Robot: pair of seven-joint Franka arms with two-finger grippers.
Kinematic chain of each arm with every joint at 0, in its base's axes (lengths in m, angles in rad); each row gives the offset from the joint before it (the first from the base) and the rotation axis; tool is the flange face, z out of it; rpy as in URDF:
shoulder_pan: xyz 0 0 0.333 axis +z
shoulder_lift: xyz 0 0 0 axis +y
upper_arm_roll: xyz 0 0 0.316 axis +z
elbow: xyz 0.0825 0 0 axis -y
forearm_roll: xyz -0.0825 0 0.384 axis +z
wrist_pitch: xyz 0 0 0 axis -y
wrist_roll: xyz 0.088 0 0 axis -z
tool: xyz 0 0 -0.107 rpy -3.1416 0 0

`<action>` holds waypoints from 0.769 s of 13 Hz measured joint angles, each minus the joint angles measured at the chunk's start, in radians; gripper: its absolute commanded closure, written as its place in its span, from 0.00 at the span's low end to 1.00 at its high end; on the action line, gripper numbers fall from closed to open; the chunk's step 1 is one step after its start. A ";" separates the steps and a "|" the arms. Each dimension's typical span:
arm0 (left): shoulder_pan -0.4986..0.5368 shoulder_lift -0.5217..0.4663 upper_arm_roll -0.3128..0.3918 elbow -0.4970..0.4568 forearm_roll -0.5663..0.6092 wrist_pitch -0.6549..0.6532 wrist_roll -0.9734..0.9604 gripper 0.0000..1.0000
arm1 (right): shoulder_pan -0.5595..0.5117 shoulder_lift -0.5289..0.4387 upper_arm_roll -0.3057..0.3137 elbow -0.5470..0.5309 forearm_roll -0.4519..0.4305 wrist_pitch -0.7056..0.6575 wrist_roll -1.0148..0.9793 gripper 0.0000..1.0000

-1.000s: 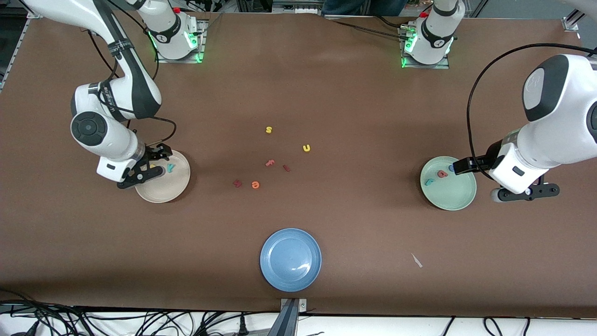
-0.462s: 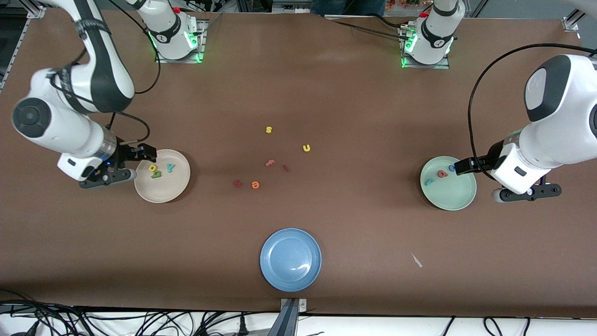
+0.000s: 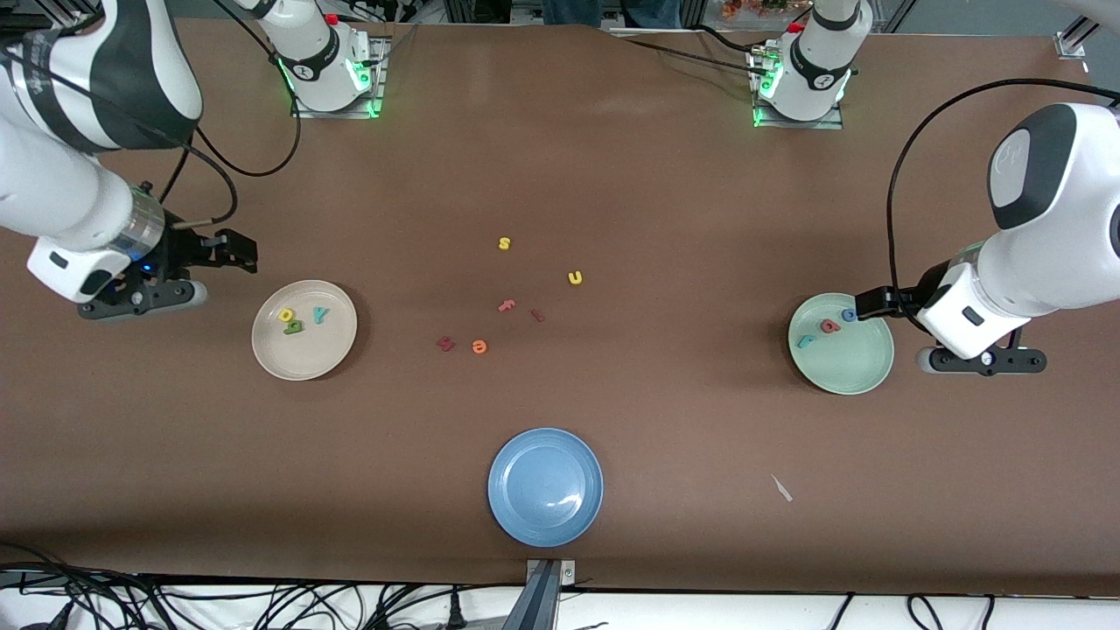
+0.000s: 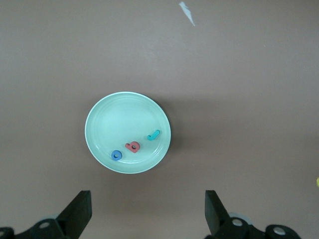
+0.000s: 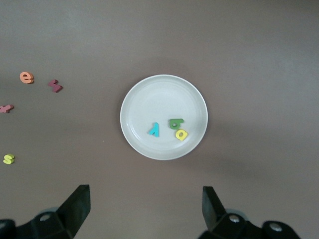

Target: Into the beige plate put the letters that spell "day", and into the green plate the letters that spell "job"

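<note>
The beige plate (image 3: 302, 372) holds a yellow letter (image 3: 286, 315), a dark green letter (image 3: 294, 328) and a teal "y" (image 3: 321, 314). The right wrist view shows the same plate (image 5: 149, 99) and letters beyond my open, empty right gripper (image 5: 143, 199). That right gripper (image 3: 238, 252) hangs over bare table beside the plate, toward the right arm's end. The green plate (image 3: 853, 372) holds a blue "o" (image 3: 848, 315), a red-pink letter (image 3: 829, 326) and a teal hook (image 3: 805, 341). My left gripper (image 3: 866, 306) hovers open and empty over that plate's edge, as the left wrist view confirms (image 4: 147, 199).
A blue plate (image 3: 545, 516) sits near the table's front edge. Loose letters lie mid-table: a yellow "s" (image 3: 504, 243), a yellow "u" (image 3: 575, 277), an orange "e" (image 3: 478, 346) and dark red ones (image 3: 445, 344). A white scrap (image 3: 781, 488) lies nearer the camera than the green plate.
My right gripper has risen off the beige plate and drawn back toward the right arm's end of the table, uncovering the three letters. The left arm has barely shifted.
</note>
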 measured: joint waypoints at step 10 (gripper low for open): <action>0.035 -0.042 -0.004 -0.025 -0.017 -0.005 0.012 0.01 | 0.055 -0.003 -0.056 0.000 0.016 -0.037 0.000 0.00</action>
